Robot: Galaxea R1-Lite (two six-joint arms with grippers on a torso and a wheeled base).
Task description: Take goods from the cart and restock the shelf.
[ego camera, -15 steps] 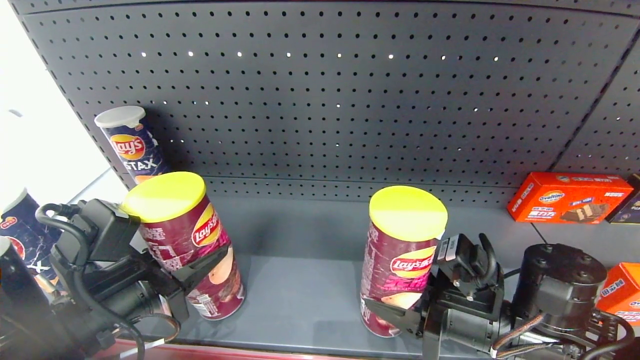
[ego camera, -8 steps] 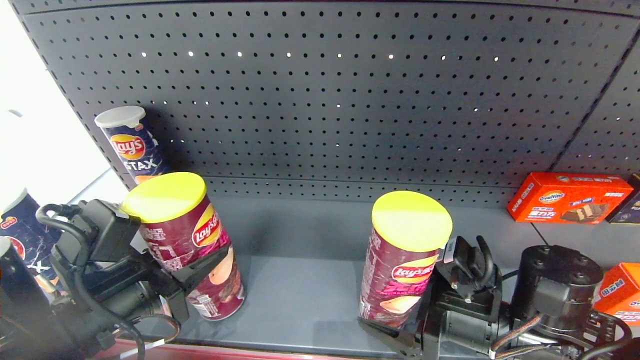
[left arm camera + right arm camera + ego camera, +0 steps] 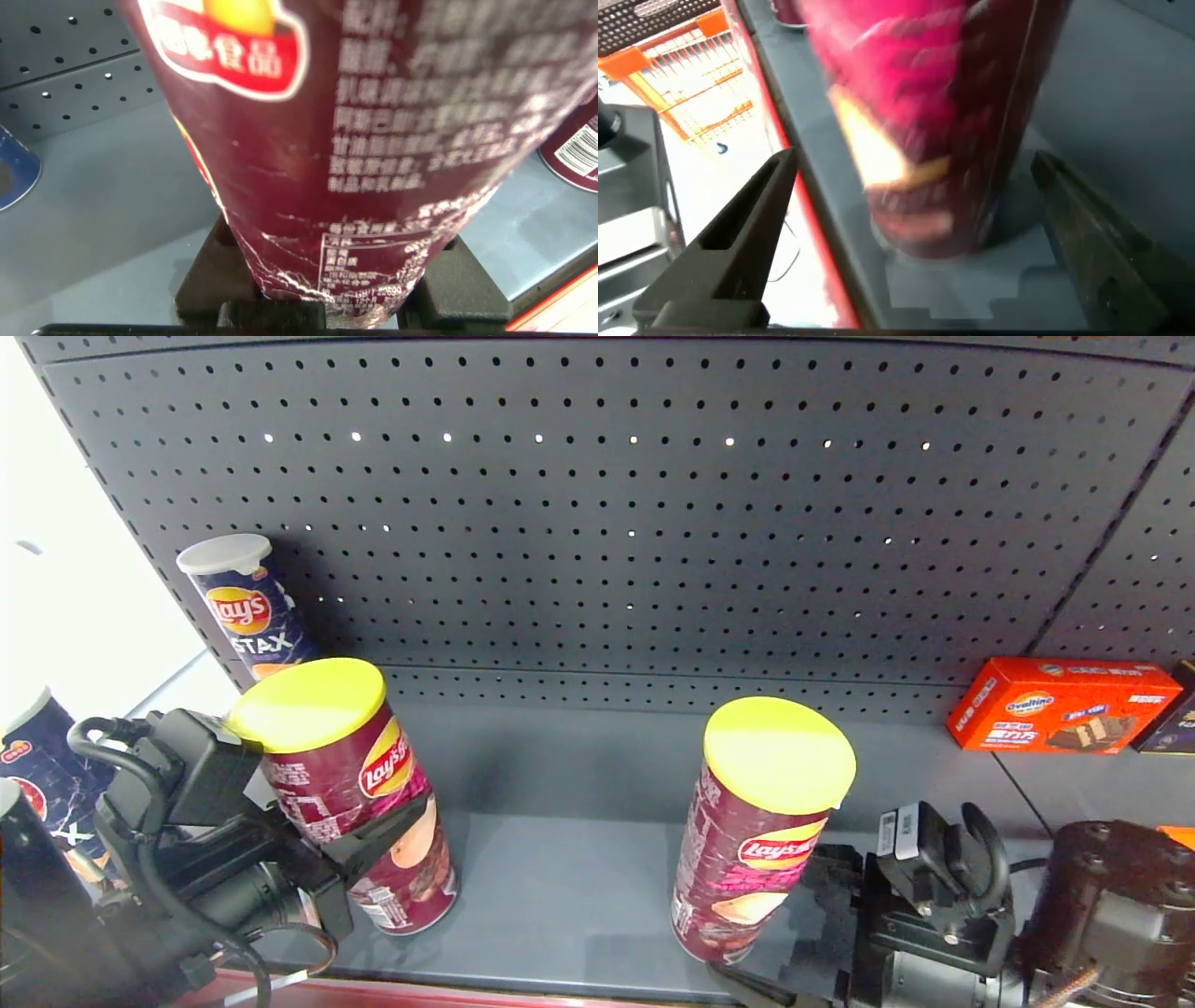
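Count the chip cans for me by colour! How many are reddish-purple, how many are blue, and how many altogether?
Maroon cans with yellow lids: 2, the left maroon can and the right maroon can.
Dark blue cans: 2, the back blue can and the edge blue can, which is partly cut off.
Total: 4 cans.

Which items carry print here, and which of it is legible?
On the left maroon can: logo legible, fine print too small.
On the right maroon can: logo legible, rest blurred.
On the blue can: logo and one word legible.
On the orange box: logo legible, small print not.
On the far-left can: print partly hidden.
Brand wording left unquoted.
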